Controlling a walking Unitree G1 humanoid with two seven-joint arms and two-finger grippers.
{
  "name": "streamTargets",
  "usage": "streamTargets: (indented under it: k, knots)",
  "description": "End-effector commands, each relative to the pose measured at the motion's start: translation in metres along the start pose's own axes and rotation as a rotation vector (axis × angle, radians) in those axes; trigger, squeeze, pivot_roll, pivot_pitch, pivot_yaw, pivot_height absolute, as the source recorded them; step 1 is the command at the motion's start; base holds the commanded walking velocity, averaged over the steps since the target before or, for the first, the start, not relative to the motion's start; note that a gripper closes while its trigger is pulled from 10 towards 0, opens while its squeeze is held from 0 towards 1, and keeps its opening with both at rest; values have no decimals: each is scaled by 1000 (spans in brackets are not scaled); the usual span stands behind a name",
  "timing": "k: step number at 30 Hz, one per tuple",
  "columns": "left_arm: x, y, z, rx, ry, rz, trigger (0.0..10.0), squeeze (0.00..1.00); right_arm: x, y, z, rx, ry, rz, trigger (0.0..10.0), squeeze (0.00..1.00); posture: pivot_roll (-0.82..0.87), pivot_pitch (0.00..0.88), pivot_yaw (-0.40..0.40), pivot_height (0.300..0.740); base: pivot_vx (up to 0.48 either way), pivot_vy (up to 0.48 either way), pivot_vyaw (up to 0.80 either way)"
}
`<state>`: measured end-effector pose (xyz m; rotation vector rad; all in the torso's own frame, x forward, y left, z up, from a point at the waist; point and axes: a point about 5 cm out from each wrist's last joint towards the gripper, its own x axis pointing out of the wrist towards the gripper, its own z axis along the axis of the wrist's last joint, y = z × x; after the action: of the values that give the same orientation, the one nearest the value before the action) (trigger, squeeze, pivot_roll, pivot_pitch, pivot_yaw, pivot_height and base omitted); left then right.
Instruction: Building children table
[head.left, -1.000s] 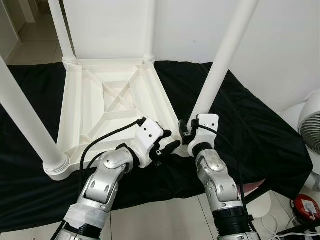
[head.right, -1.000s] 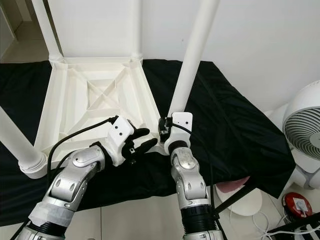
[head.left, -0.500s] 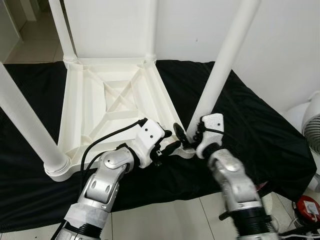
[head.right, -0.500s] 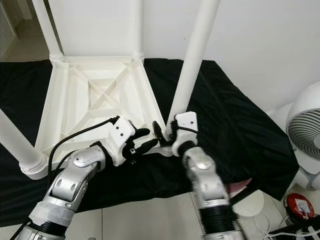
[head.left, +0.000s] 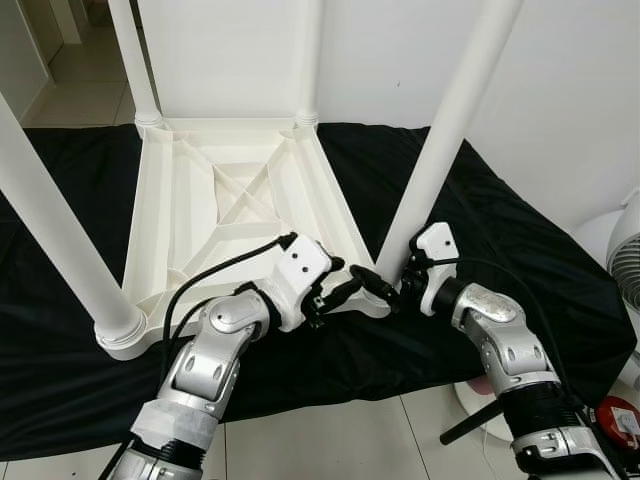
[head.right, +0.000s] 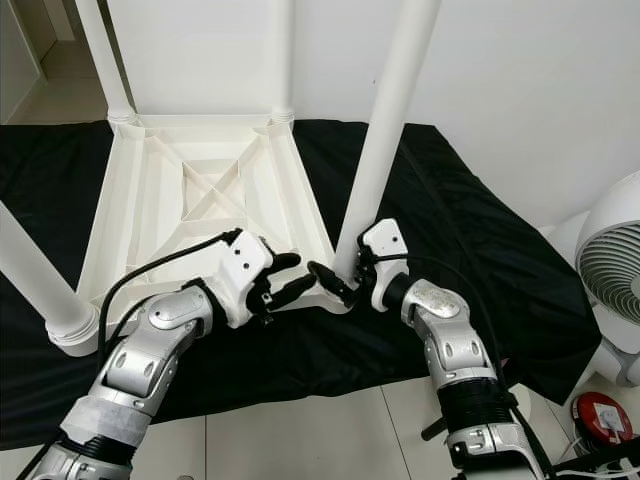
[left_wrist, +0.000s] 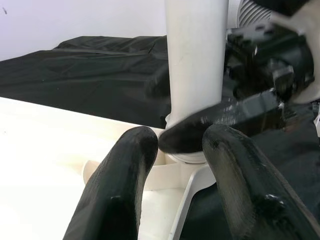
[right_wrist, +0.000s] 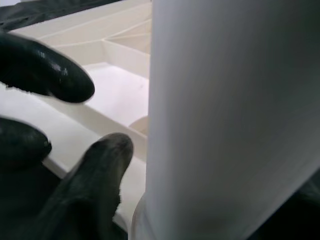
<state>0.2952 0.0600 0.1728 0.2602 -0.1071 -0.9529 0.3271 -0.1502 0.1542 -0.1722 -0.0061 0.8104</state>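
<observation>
Children's table (head.left: 230, 210), white plastic, lies upside down on a black cloth (head.left: 500, 230) with its legs pointing up; its near right corner sits close to the cloth's front edge, and bare tiled floor (head.left: 330, 440) lies beyond at 6 o'clock. The near right leg (head.left: 440, 140) rises from that corner, with open cloth at 3 o'clock of it. The left gripper (head.left: 345, 288) reaches in from 7 o'clock, forearm angled up toward the corner, fingers (left_wrist: 125, 180) spread apart and empty just beside the leg's base. The right gripper (head.left: 385, 290) comes from 4 o'clock with elbow bent outward, its fingers (right_wrist: 95, 175) parted beside the leg (touching or not, I cannot tell). A white wall (head.left: 570, 90) stands behind, and a white fan (head.right: 615, 270) at 3 o'clock
</observation>
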Motion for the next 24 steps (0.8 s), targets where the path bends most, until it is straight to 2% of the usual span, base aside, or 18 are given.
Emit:
streamTargets:
  k: [1, 8, 15, 16, 20, 22, 23, 24]
  knots:
    - [2, 3, 1, 11, 3, 72, 10000, 0, 4, 0, 1, -5, 1, 26, 0, 0, 42, 21, -69, 740, 0, 0, 0]
    - [-1, 4, -2, 22, 19, 65, 10000, 0, 7, -2, 0, -2, 5, 61, 0, 0, 46, 20, -73, 740, 0, 0, 0]
    - [-12, 11, -6, 42, 49, 69, 10000, 0, 5, 0, -3, 24, -12, 36, 0, 0, 51, 26, -78, 740, 0, 0, 0]
    - [-17, 14, -8, 48, 61, 74, 10000, 0, 6, 0, -2, 34, -35, 1, 10000, 0, 54, 30, -82, 740, 0, 0, 0]
    - [-22, 17, -11, 52, 75, 80, 10000, 0, 7, 0, -2, 53, -67, -84, 10000, 0, 56, 34, -85, 740, 0, 0, 0]
    - [-26, 18, -14, 53, 86, 86, 10000, 0, 9, 1, -2, 73, -82, -195, 10000, 0, 55, 40, -84, 740, 0, 0, 0]
    - [-26, 18, -14, 53, 86, 86, 10000, 0, 9, 1, -2, 73, -82, -195, 10000, 0, 55, 40, -84, 740, 0, 0, 0]
    - [-27, 17, -15, 52, 90, 85, 10000, 0, 10, 3, -1, 89, -91, -256, 10000, 0, 55, 43, -84, 740, 0, 0, 0]
